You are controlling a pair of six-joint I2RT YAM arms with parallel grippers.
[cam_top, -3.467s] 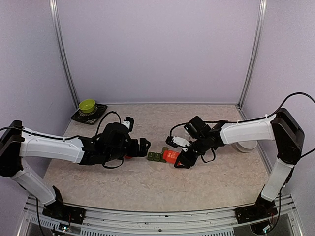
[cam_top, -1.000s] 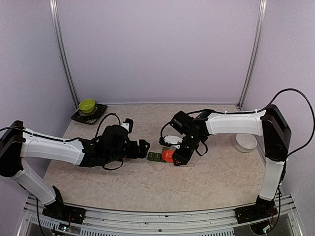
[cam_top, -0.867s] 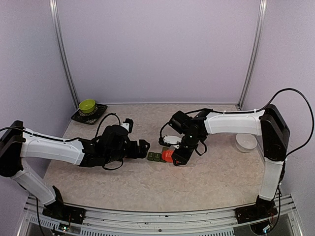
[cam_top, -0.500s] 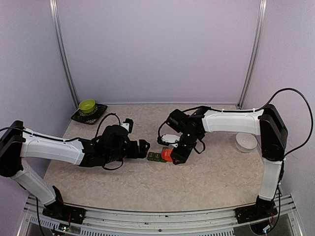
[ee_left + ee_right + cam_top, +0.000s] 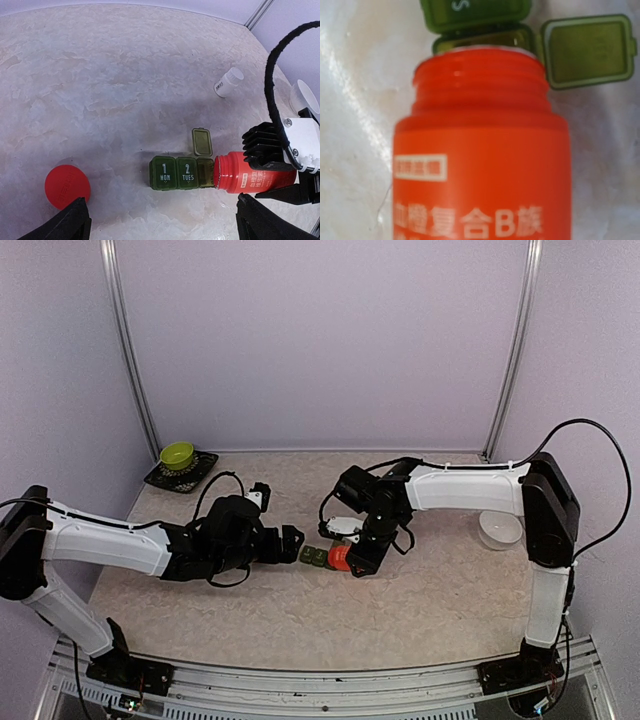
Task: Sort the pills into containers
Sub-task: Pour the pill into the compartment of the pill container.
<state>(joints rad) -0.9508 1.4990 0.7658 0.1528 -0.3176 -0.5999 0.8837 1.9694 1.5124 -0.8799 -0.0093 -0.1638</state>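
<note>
Left wrist view gives me the clearest look: my right hand [image 5: 354, 559] is clamped on the red bottle [image 5: 240, 174], partly closed around its body. The bottle is uncapped and lies tipped on its side, low over the worktop [image 5: 110, 75], with its open mouth up against the end compartment [image 5: 205, 172] of the containers [image 5: 181, 173].

The containers sit near the middle of the worktop, a short dark green strip of three joined boxes. Two of them are shut, with lids marked "1 MON" and "2 TUES". The one at the bottle's mouth has its lid [image 5: 202, 141] flipped back flat, away from me. From the right wrist camera the bottle neck covers most of that compartment, so I cannot tell whether any pills are in it.

My left hand [image 5: 288, 542] is spread fully wide and holds nothing. Its fingers [image 5: 70, 227] hang just short of the strip, apart from it. A red cap [image 5: 67, 186] lies on the worktop left of the strip, and a small white bottle [image 5: 228, 82] stands upright farther back.
</note>
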